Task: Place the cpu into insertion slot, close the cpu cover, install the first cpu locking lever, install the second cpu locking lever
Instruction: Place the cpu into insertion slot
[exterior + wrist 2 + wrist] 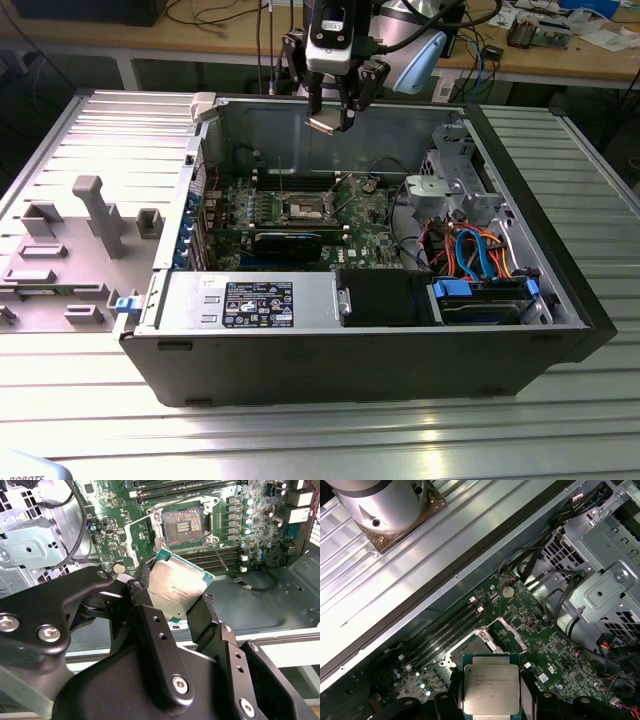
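Fingers of the gripper (330, 120) clamp the cpu (172, 591). In the exterior view it hangs at 12 o'clock from the slot (305, 208).

Print on cpu (491, 689), case label (258, 303) — unreadable

a ribbed metal table (330, 440) carries an open computer case (350, 370), with a grey moulded tray (60, 290) beside it.

Exterior view wide; both wrist views close over motherboard (540, 645)
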